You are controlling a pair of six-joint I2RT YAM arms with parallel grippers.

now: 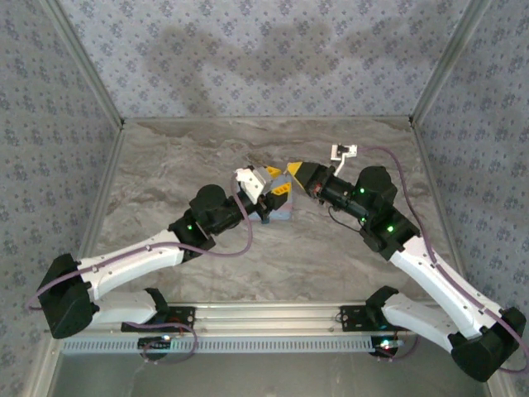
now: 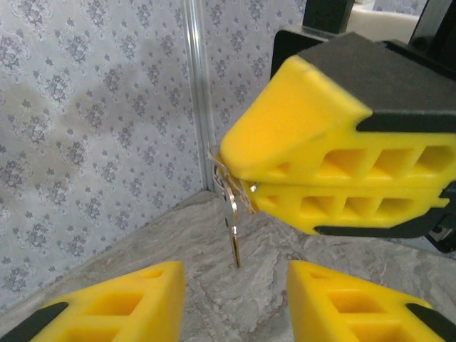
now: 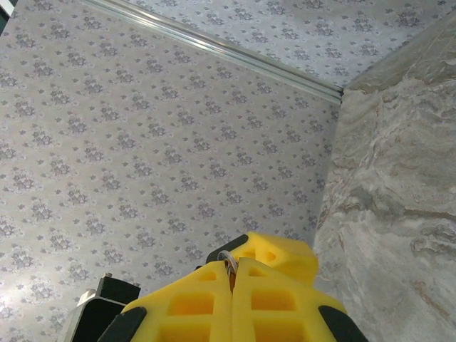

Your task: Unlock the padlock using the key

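Note:
My right gripper [image 2: 248,185] is shut on the ring of the key [image 2: 233,241]. The thin metal key hangs straight down from the closed yellow fingertips. The ring pokes out of the seam of my right gripper [image 3: 233,266]. My left gripper [image 2: 235,288] stands open just below and in front of the hanging key, with nothing between its fingers [image 2: 135,299]. Seen from above, the left gripper [image 1: 278,190] and right gripper [image 1: 292,173] meet tip to tip over the middle of the table. The padlock is out of view.
A pale blue box [image 1: 279,217] lies partly under the left wrist on the marble table [image 1: 165,165]. Patterned walls close in the back and both sides. A metal corner post [image 2: 200,100] stands behind the key.

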